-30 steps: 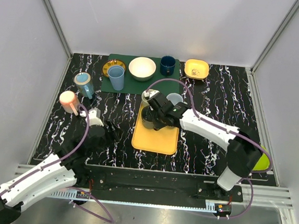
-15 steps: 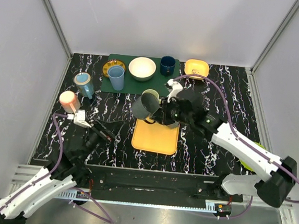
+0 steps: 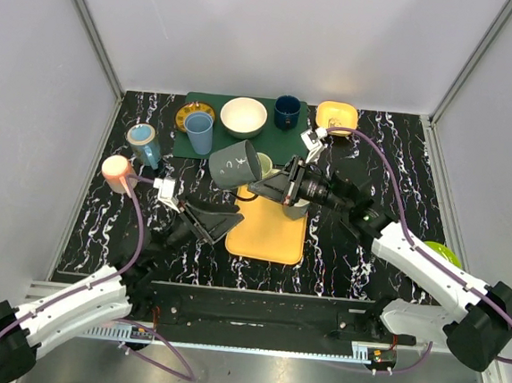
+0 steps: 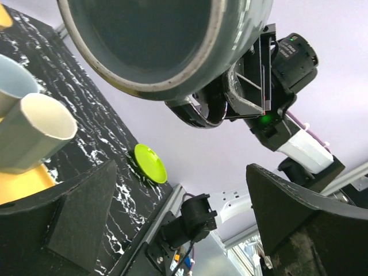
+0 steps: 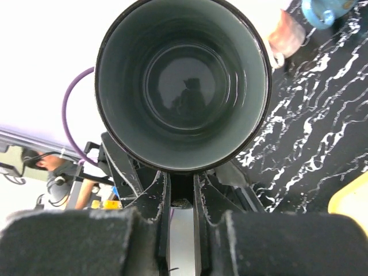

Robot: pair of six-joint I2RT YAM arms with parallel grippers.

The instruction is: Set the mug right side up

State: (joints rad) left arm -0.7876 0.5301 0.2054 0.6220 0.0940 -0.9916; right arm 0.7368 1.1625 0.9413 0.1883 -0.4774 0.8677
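While the dark grey ceramic mug [image 3: 233, 164] is seen from above tilted on its side in the air, above the far edge of the yellow rectangular tray [image 3: 274, 238] on the black marbled table [image 3: 367, 156], its mouth is shown in the right wrist view, with nothing inside. The right tool [image 5: 180, 196] is closed narrowly on its handle. The left tool [image 4: 178, 213] is spread wide below the mug, and nothing is held by it.

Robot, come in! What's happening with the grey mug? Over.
Right gripper shut on grey mug by its handle; left gripper open below. Mug lifted, tipped sideways, not upright yet. Cream cup on yellow tray close beside it.
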